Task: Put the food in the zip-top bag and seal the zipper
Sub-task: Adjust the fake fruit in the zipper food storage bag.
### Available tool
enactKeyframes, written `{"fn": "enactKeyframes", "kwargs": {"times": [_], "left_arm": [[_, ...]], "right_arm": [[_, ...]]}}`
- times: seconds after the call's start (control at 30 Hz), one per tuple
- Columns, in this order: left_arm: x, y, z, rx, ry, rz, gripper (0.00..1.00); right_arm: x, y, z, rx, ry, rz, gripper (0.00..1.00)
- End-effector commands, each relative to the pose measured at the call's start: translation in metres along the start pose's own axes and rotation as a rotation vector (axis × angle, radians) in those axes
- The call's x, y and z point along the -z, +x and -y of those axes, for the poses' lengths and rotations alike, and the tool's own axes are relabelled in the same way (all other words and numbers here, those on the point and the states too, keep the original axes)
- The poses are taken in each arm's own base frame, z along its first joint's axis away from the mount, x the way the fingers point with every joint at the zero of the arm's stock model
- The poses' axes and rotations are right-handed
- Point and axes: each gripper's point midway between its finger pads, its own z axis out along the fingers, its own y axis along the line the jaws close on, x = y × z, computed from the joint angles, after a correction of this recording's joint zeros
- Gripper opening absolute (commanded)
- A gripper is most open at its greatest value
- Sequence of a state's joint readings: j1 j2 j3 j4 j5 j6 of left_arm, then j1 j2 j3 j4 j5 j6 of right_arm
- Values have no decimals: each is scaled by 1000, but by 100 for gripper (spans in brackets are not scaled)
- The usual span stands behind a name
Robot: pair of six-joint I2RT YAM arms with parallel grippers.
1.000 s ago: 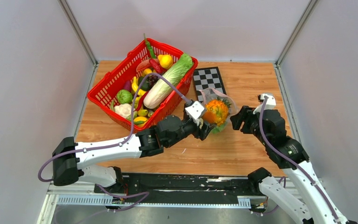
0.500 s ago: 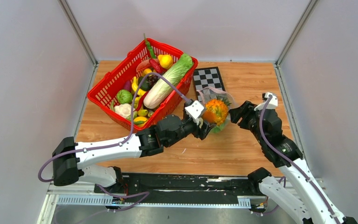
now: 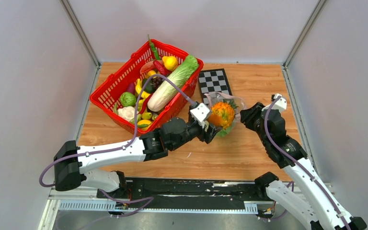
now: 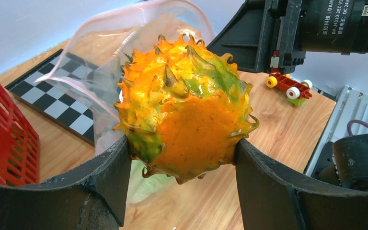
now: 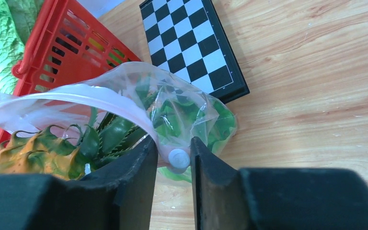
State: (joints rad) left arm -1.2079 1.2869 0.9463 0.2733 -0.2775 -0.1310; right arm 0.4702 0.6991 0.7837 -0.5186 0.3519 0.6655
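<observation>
My left gripper (image 4: 182, 144) is shut on a spiky orange and green pumpkin-like fruit (image 4: 187, 100), held at the open mouth of the zip-top bag (image 4: 96, 72). From above, the fruit (image 3: 222, 114) sits in front of the clear bag (image 3: 219, 97), left gripper (image 3: 216, 124) just below it. A leafy green piece (image 5: 220, 124) lies inside the bag (image 5: 182, 103). My right gripper (image 5: 173, 144) has come in from the right (image 3: 243, 115). Its narrow jaws are closing on the end of the pink zipper (image 5: 91, 96), with a small white disc (image 5: 178, 158) between them.
A red mesh basket (image 3: 106, 99) full of toy food, with a long cabbage (image 3: 172, 81), stands at the back left. A chessboard (image 3: 213, 79) lies behind the bag. A small red toy car (image 4: 287, 86) shows on the table in the left wrist view. Grey walls enclose three sides.
My right gripper moved a little toward the back at the bag's right edge and its jaws narrowed around the zipper. The left gripper and the fruit stayed put.
</observation>
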Motion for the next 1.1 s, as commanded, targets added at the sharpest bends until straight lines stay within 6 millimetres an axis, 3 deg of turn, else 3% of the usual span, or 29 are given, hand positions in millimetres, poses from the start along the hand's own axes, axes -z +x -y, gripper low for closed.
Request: {"fn": "enactKeyframes", "kwargs": {"times": [0.0, 0.2, 0.4, 0.7, 0.97, 1.07], "left_arm": [[-3, -42, 4, 38, 11, 108, 0], [-9, -55, 4, 17, 6, 128, 0], [-25, -62, -3, -8, -30, 122, 0], [-48, -31, -10, -54, -56, 63, 0], [-44, -9, -16, -18, -79, -17, 0], [-42, -7, -17, -16, -84, -26, 0]], "right_arm": [[6, -16, -7, 34, -38, 59, 27], [12, -6, -17, 136, -121, 0, 15], [26, 2, -32, 186, -209, -88, 12], [55, -7, -56, 139, -346, -102, 13], [62, -19, -50, 117, -317, -43, 14], [55, -26, -36, 103, -221, -15, 30]]}}
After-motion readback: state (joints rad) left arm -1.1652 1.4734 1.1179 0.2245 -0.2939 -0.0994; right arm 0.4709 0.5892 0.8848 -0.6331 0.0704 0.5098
